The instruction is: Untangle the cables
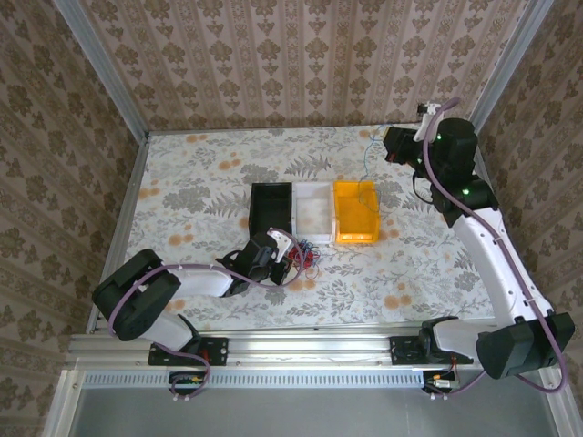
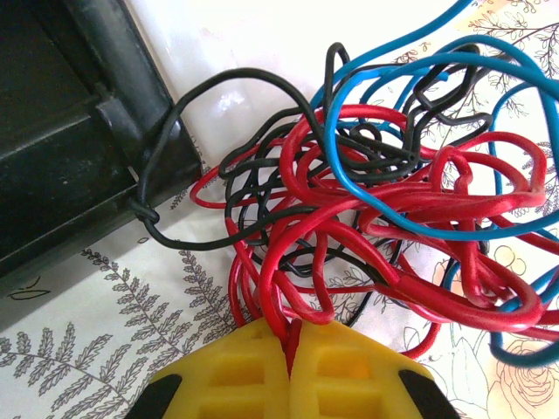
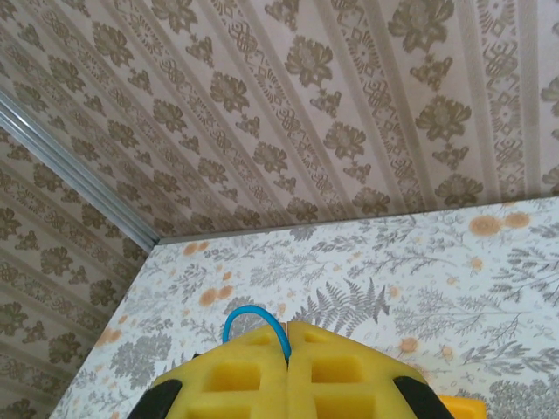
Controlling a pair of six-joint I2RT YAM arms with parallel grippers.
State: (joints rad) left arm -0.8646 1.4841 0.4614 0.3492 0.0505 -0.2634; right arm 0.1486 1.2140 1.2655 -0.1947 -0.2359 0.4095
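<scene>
The cables (image 2: 384, 201) lie in a tangled bunch of red, blue and black loops (image 1: 307, 259) on the table, just in front of the bins. My left gripper (image 2: 293, 336) is shut, its yellow fingers pinching a red cable (image 2: 279, 262) at the near edge of the bunch. In the top view the left gripper (image 1: 285, 249) sits low beside the tangle. My right gripper (image 1: 390, 146) is raised at the back right and is shut on a blue cable (image 3: 253, 316). That thin blue cable (image 1: 363, 168) hangs down toward the orange bin.
Three bins stand in a row mid-table: black (image 1: 271, 214), white (image 1: 312, 217) and orange (image 1: 355, 223). The black bin's corner (image 2: 131, 122) is close to the tangle, with one black loop lying against it. Patterned walls enclose the table.
</scene>
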